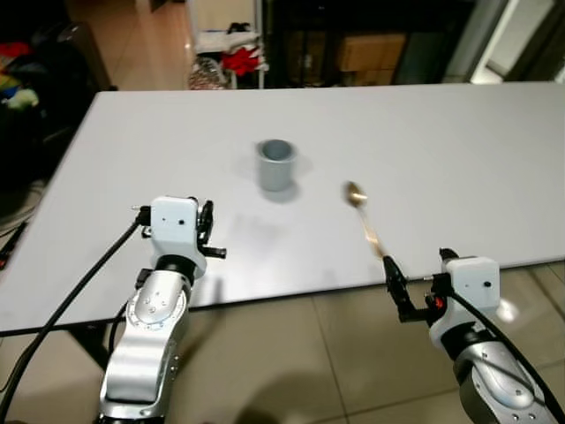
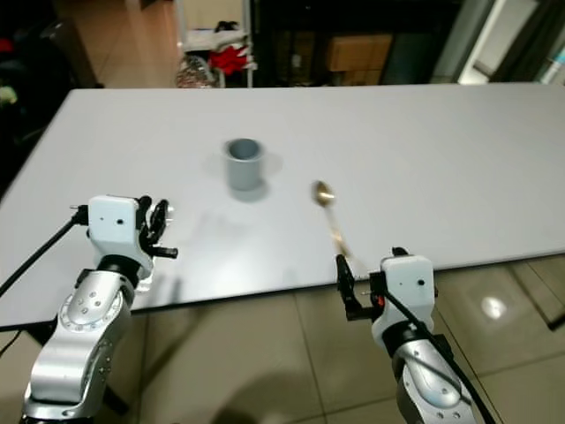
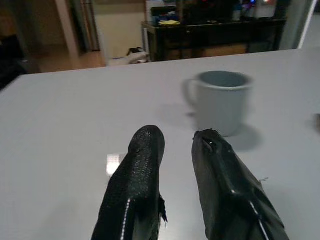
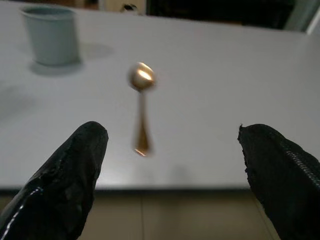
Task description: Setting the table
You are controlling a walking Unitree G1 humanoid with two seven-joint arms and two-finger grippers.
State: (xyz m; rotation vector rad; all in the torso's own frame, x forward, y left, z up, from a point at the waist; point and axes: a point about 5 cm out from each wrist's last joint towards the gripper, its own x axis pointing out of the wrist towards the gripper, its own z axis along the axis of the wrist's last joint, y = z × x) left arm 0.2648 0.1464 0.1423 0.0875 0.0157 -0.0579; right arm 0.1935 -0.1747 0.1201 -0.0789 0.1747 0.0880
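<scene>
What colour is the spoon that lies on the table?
The spoon is golden, a shiny brass-like tone; the right wrist view shows it best.

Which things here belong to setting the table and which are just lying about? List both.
For the job:
- grey mug on the white table
- gold spoon to the mug's right

Just lying about:
- red cloth beyond the table
- cardboard box in the dark shelving

- one grey mug (image 1: 276,164)
- one gold spoon (image 1: 365,215)
- one white table (image 1: 459,150)
- two grippers, left (image 1: 208,231) and right (image 1: 396,287)
</scene>
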